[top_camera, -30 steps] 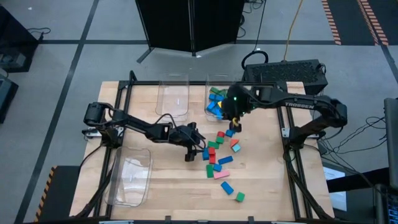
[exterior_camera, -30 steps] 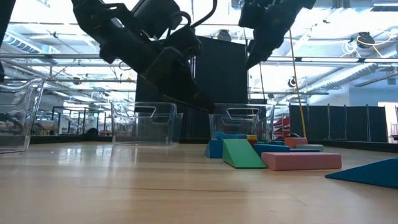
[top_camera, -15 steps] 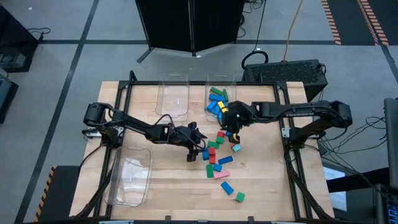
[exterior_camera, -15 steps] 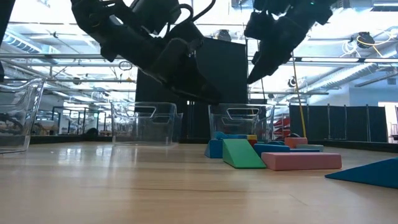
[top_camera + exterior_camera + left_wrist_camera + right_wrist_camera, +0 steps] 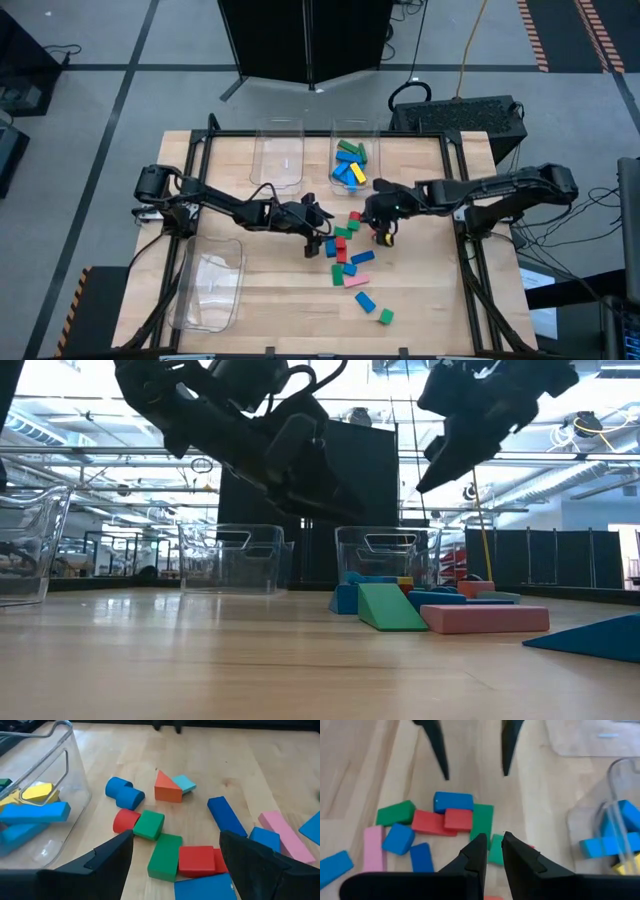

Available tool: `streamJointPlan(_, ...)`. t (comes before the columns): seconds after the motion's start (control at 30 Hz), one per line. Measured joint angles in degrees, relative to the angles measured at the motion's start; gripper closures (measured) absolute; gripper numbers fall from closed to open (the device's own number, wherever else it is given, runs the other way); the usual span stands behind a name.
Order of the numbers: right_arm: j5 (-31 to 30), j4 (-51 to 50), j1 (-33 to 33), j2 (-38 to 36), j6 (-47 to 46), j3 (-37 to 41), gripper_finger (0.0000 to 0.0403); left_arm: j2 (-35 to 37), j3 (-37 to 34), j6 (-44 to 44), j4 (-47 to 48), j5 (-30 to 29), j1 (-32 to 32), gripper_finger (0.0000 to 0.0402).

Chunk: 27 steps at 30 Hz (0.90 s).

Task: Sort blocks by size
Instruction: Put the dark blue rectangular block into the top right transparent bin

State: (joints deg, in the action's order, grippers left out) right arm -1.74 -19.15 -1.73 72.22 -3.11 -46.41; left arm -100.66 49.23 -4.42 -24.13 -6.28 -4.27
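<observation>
Loose blocks (image 5: pixel 345 250) in red, green, blue and pink lie flat on the wooden table's middle; more blocks fill a clear bin (image 5: pixel 355 127) at the far side. My left gripper (image 5: pixel 318 236) hangs open just left of the pile. In its wrist view (image 5: pixel 176 836) its fingers stand over a green block (image 5: pixel 165 856) and a red one (image 5: pixel 197 860), touching neither. My right gripper (image 5: pixel 384 237) hovers at the pile's right edge, holding a small yellow block; its wrist view (image 5: pixel 493 836) looks down on the blocks (image 5: pixel 432 822).
An empty clear bin (image 5: pixel 278 128) stands at the far side beside the filled one, and another empty bin (image 5: pixel 185 290) sits near the front left. A blue block (image 5: pixel 365 300) and a green one (image 5: pixel 385 316) lie apart toward the near edge.
My right gripper has come away from above the filled bin, moving toward the table's near edge and down, and now hangs over the pile's right side, still holding the yellow block. My left gripper has stayed in place, its wrist turning a little. The other blocks have not moved.
</observation>
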Motion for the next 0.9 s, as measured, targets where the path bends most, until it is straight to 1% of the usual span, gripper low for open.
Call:
streamJointPlan(0.23,-0.37,1.35,-2.75,0.01,-0.8,1.29,0.0349,0.0,0.0,-1.32,-0.88,-0.19,-0.39,0.0104)
streamJointPlan(0.3,-1.52,1.39,-3.43,0.01,-1.17,1.37,0.0349,0.0,0.0,-1.34,-1.03,-0.52,-0.82,0.0104)
streamJointPlan(0.4,-3.13,1.36,-4.31,0.03,-1.84,1.37,0.0349,0.0,0.0,-2.34,-1.05,-2.07,-1.64,0.0104)
streamJointPlan(0.53,-3.23,1.23,-5.34,0.11,-2.66,1.37,0.0349,-0.02,0.0,-2.84,-0.99,-3.01,-2.95,0.0104)
streamJointPlan(0.63,-3.13,0.87,-5.98,1.28,-3.31,1.51,0.0349,-0.02,0.0,-3.16,-0.95,-3.98,-4.18,0.0104)
streamJointPlan(0.9,-2.46,4.28,-7.47,6.85,-4.16,6.13,0.0339,-0.02,0.0,-4.33,-0.83,-6.49,-6.97,0.0104)
